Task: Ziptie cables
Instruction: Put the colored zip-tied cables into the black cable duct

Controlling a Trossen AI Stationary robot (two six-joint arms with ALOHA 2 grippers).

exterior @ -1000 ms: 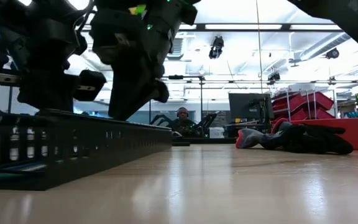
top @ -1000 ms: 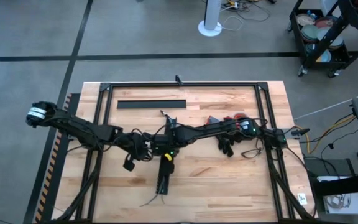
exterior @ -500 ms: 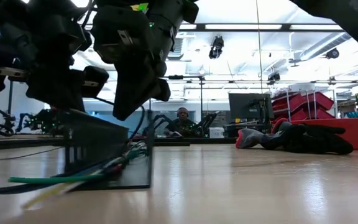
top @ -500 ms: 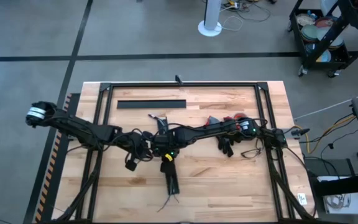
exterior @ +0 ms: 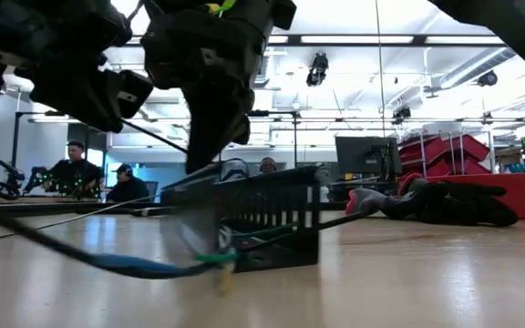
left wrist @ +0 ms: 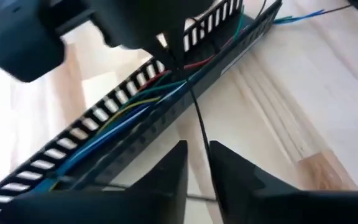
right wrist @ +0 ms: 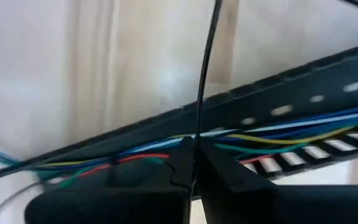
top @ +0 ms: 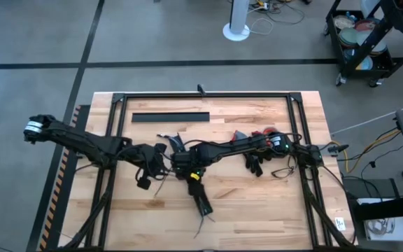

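Note:
A black comb-toothed duct (top: 201,199) lies slanted near the table's middle. Coloured cables (left wrist: 135,99) run along inside it, and their ends (exterior: 144,266) stick out of its near end. A thin black ziptie (left wrist: 197,124) goes around the duct and runs taut from it to my left gripper (left wrist: 197,171), which is shut on it to the duct's left. My right gripper (right wrist: 194,163) stands over the duct's middle, pointing down, shut on the same ziptie (right wrist: 205,68) right at the duct. My left gripper pinches the ziptie's free tail (left wrist: 202,155) between its two fingers. The strip runs straight and taut from the fingers to the duct. My right gripper pinches the ziptie (right wrist: 196,127) where it meets the duct's wall, coming from above with its fingers across the duct. The duct's near end rests on the table.
A long black strip (top: 170,117) lies flat near the table's far edge. Dark gloves and red things (top: 259,150) are piled to the right of the middle. A black frame (top: 117,98) runs around the tabletop. People sit in the room beyond the table.
The duct has swung about on the table. Its middle has stayed under my right gripper and its near end has swept toward the table's right edge. In the low view it has turned from side-on, through end-on, to its other side. My left gripper has risen a little.

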